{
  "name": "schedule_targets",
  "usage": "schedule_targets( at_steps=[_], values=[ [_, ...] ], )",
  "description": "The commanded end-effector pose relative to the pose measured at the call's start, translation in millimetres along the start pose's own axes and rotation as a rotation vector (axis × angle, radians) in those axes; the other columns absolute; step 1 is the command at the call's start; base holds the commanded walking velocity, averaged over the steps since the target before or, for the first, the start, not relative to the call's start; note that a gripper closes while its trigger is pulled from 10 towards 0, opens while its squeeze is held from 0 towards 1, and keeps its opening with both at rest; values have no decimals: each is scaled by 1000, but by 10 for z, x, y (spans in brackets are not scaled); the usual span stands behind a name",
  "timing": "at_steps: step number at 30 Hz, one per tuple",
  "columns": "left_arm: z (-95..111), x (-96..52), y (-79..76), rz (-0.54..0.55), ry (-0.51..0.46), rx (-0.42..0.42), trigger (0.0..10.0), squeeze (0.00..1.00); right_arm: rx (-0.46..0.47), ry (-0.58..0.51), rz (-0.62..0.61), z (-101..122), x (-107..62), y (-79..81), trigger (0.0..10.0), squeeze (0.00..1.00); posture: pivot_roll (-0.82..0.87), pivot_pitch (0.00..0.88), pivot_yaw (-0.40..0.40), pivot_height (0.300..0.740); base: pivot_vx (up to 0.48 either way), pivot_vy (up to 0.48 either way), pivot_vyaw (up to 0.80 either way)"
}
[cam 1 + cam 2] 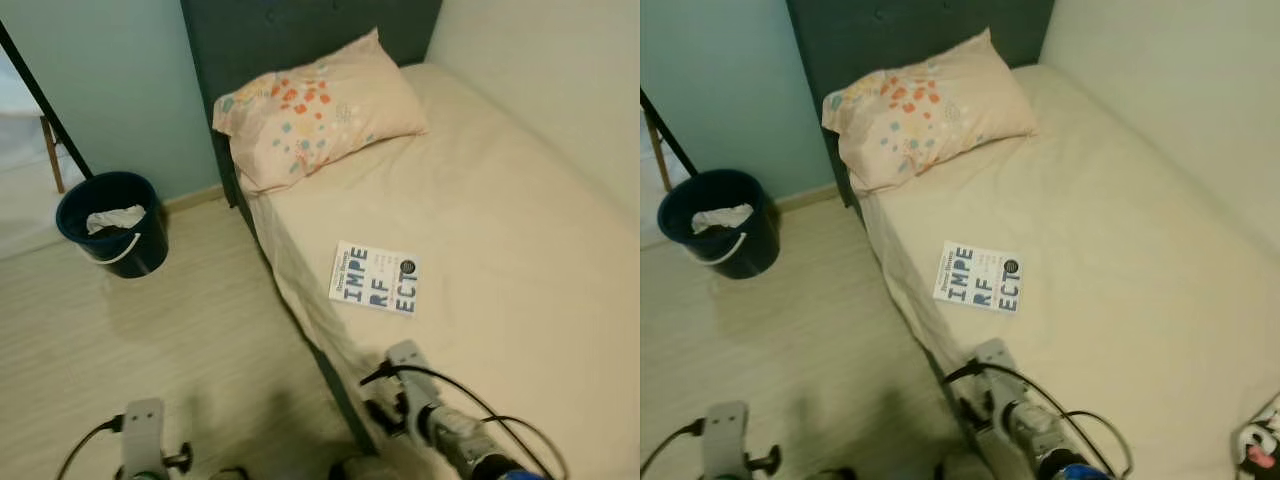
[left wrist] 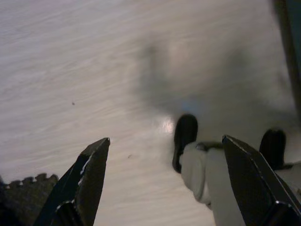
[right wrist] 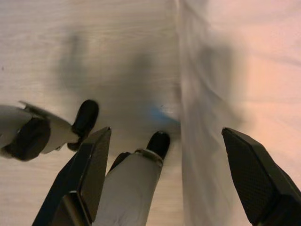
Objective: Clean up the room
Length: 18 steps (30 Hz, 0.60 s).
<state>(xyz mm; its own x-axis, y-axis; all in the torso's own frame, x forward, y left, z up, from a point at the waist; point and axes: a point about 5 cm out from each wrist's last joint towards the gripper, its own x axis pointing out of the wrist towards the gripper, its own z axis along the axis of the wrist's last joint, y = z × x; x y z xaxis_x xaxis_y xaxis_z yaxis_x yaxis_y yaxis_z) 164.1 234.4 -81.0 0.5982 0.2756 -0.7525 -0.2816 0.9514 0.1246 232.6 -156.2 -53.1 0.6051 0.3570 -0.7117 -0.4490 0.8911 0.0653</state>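
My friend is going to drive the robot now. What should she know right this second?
Left gripper: open, holding nothing, hanging over the wooden floor.
Right gripper: open, holding nothing, low by the bed's edge.
Book: lies flat on the bed, near the edge that faces the floor, cover up.
Pillow: at the head of the bed, against the headboard.
Blue bucket: stands on the floor beside the bed, with something white in it.
Done: nothing visibly picked up.
Left: likely picking up the book; where it belongs cannot be seen.
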Motion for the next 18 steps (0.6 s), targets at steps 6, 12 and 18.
schedule_targets(
  at_steps=[6,12,18],
  values=[
    [-128,-34,3,-5,37,13,10000,0,-40,-18,46,64,10,18,10000,0,-83,52,8,740,304,0,763],
    [-111,-29,-22,-17,32,28,10000,0,-21,-23,9,60,-6,-36,10000,0,-90,54,14,740,307,0,617],
    [-106,-28,-39,-23,29,32,10000,0,-8,-34,5,59,-21,-66,10000,0,-93,60,19,740,306,0,229]
  ],
)
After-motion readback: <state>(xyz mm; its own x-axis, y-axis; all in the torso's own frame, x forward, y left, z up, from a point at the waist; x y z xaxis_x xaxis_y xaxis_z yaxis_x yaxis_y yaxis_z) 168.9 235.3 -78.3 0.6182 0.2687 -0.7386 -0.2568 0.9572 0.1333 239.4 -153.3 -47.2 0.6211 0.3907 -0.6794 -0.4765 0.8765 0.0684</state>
